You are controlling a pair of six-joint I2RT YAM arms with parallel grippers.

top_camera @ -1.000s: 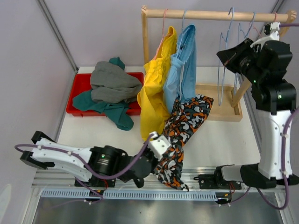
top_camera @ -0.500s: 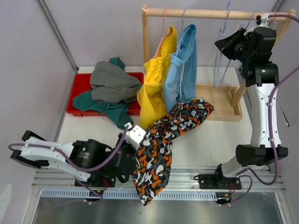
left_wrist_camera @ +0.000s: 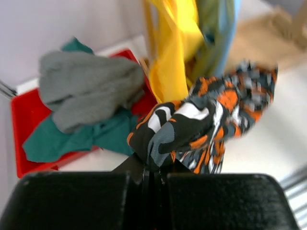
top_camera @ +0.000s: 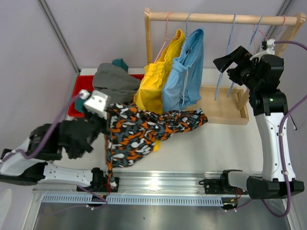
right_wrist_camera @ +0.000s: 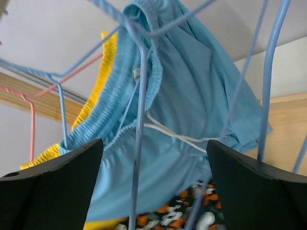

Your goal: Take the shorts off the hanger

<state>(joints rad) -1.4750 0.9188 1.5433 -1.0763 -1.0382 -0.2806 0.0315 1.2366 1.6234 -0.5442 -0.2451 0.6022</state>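
The jaws of the left gripper [left_wrist_camera: 153,168] clamp the orange, black and white camouflage fabric shorts [top_camera: 148,129], now dragged leftward beside the red plastic tray [top_camera: 76,93]. The right gripper [right_wrist_camera: 154,167] has sprung wide around a bare blue wire hanger [right_wrist_camera: 139,120]. The yellow fabric shorts [top_camera: 153,86] and light-blue fabric shorts [top_camera: 184,81] still hang.

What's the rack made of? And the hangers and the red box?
The rack looks like bare wood: pale tan, dull, with a round bar. The hangers seem to be thin wire with a smooth blue or pink coat. The red box is probably plastic: one even colour, with a slight shine.
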